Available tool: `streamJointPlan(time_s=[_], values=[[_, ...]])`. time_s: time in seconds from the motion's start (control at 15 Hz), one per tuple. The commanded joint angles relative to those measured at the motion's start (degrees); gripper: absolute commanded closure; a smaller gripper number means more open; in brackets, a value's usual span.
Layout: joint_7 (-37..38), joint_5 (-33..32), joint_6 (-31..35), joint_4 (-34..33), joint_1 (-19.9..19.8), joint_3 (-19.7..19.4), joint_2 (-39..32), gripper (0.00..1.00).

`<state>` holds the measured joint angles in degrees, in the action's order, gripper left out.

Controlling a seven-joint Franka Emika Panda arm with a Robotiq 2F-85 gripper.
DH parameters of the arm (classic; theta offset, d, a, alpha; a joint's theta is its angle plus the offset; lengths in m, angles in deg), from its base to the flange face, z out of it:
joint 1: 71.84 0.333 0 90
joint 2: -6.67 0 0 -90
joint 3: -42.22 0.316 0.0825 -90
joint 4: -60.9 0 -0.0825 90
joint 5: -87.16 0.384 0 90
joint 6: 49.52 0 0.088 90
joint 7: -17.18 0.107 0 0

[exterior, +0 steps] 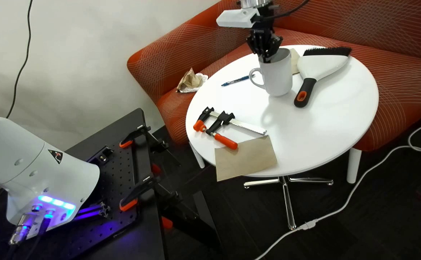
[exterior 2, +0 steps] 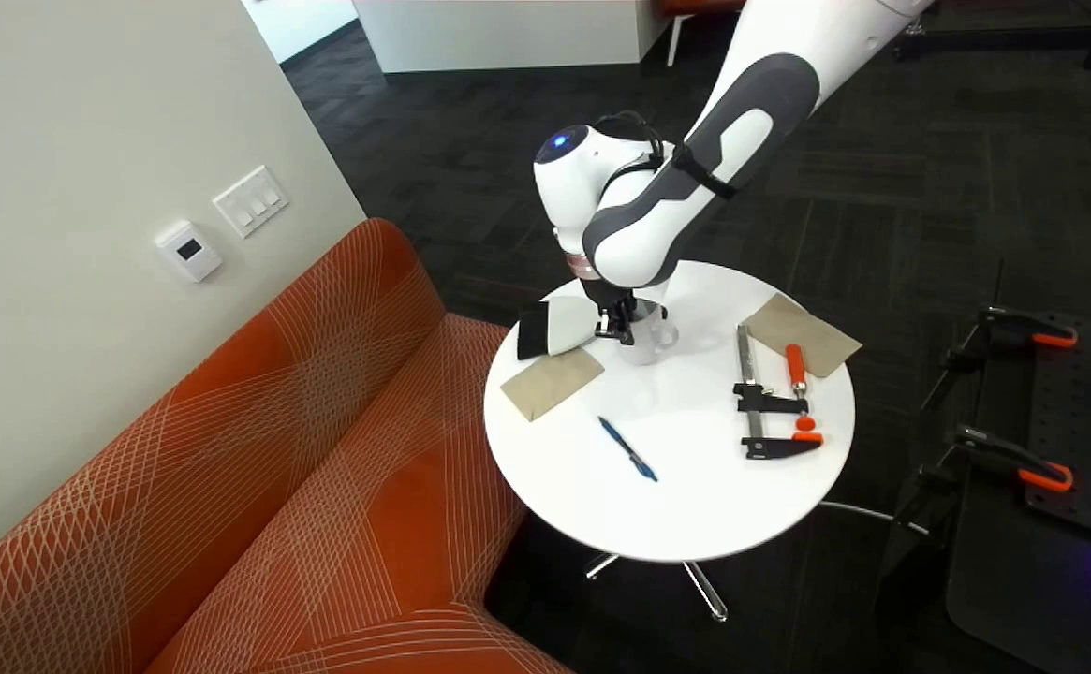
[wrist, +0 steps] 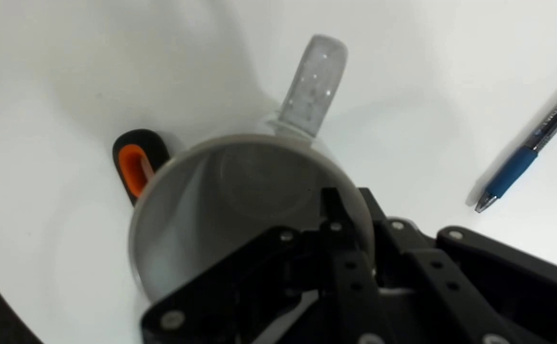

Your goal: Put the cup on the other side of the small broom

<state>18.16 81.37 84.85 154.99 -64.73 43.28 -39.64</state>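
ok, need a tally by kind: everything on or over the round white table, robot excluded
White cup: 1
Small broom: 1
Blue pen: 1
Bar clamp: 1
Brown paper pieces: 2
Total: 6

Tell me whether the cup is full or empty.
Empty, as far as visible: the wrist view looks into the cup onto its bare bottom. The gripper hides part of the inside.
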Motion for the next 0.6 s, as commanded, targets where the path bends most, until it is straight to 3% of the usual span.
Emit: streamJointPlan(time_s=[0.0, 0.07, 0.13, 0.2, 0.53], values=[[-2.3, 0.6, -1.3, -1.8, -1.1, 1.0, -0.3, 0.97], [-2.5, 0.5, -1.3, -1.8, -1.1, 1.0, -0.4, 0.93], [-2.5, 0.5, -1.4, -1.9, -1.1, 0.9, -0.4, 0.64], [-2.4, 0.4, -1.5, -1.9, -1.0, 0.9, -0.4, 0.64], [-1.5, 0.4, -0.8, 0.4, -0.9, 0.6, 2.7, 0.26]])
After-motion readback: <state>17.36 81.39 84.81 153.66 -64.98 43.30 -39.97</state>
